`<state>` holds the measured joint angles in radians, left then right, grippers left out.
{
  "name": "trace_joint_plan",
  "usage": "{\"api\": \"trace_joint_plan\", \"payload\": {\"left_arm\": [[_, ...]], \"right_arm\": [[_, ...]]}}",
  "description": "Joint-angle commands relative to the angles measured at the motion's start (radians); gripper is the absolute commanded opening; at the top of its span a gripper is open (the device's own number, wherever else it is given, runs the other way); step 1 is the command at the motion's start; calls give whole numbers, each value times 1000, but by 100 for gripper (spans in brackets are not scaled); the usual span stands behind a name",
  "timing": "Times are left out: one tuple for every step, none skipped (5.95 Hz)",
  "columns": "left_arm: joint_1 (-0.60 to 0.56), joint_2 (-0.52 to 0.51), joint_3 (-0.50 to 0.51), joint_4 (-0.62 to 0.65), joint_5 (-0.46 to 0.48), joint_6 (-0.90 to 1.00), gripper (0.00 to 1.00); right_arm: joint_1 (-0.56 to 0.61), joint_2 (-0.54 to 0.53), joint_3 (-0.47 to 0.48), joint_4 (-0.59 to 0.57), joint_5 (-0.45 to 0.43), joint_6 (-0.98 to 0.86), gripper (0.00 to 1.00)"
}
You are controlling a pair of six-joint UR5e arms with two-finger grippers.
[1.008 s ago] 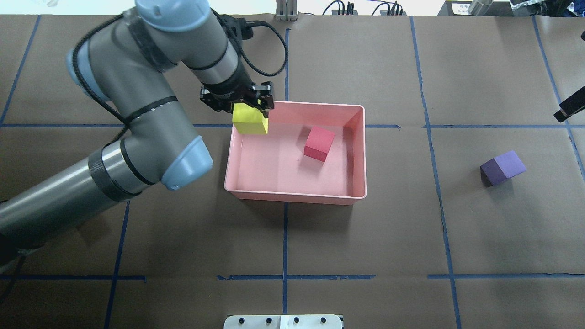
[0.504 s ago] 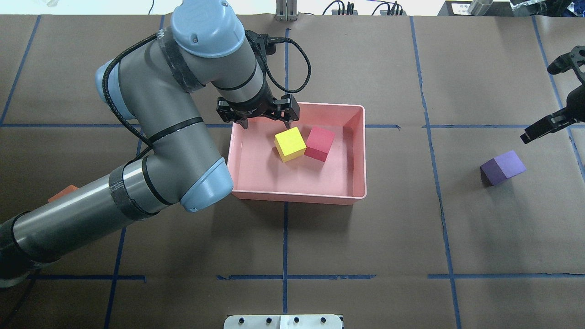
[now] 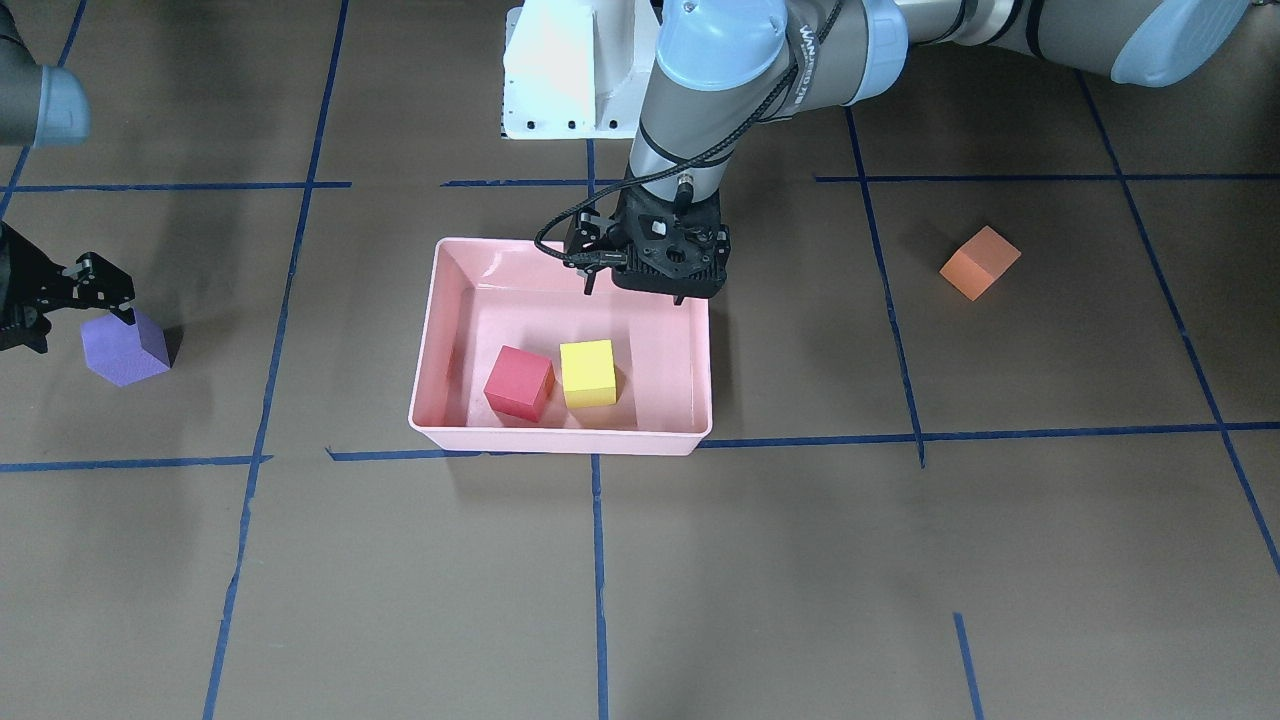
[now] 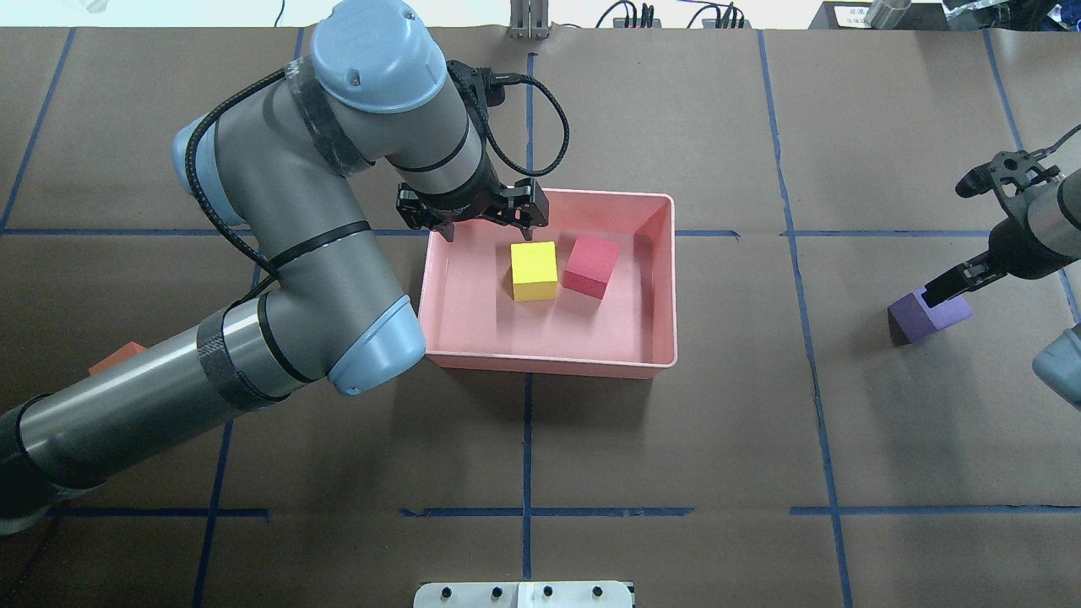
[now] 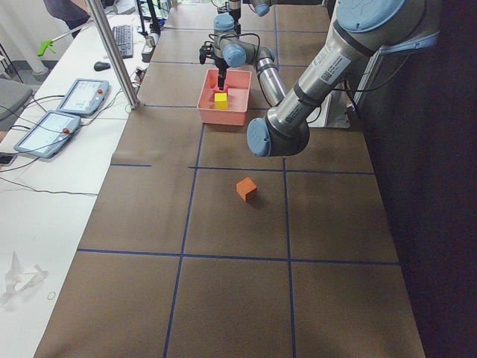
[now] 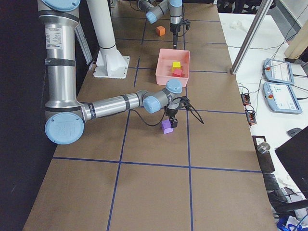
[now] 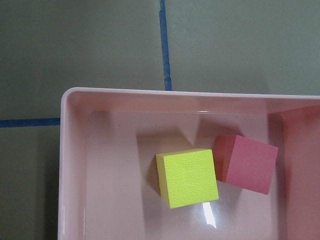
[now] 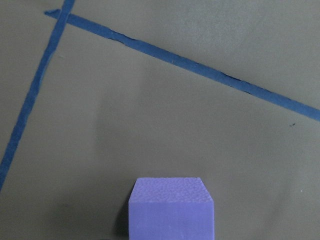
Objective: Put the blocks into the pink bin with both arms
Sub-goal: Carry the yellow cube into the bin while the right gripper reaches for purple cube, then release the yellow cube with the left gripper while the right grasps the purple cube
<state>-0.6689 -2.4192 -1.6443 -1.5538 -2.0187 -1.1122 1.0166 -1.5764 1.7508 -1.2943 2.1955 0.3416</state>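
The pink bin (image 4: 549,365) holds the yellow-green block (image 4: 534,270) and the red block (image 4: 591,266) side by side; both also show in the left wrist view, the yellow-green block (image 7: 187,176) and the red block (image 7: 247,162). My left gripper (image 4: 490,226) is open and empty above the bin's far left corner. The purple block (image 4: 908,323) lies on the table at the right. My right gripper (image 3: 75,320) is open just above it, one finger (image 4: 950,287) over its top. The orange block (image 3: 980,262) lies on the table by my left arm.
Brown paper with blue tape lines covers the table. The white pedestal base (image 3: 570,70) stands at the robot's side. My left arm's elbow (image 4: 372,355) hangs beside the bin's near left corner and partly hides the orange block (image 4: 116,359).
My left gripper let go of the yellow-green block, which dropped and settled flat beside the red one. My right arm came in from the right edge and lowered over the purple block.
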Motion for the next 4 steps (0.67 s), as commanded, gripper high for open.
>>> {"api": "trace_joint_plan", "payload": {"left_arm": [[0, 0, -2, 0, 0, 0, 100], [0, 2, -2, 0, 0, 0, 100], [0, 2, -2, 0, 2, 0, 100], [0, 2, -2, 0, 0, 0, 100]], "right_arm": [[-36, 3, -48, 4, -3, 2, 100], [-58, 7, -69, 4, -16, 2, 100], [-72, 12, -83, 4, -17, 2, 100], [-76, 21, -86, 3, -20, 2, 93]]}}
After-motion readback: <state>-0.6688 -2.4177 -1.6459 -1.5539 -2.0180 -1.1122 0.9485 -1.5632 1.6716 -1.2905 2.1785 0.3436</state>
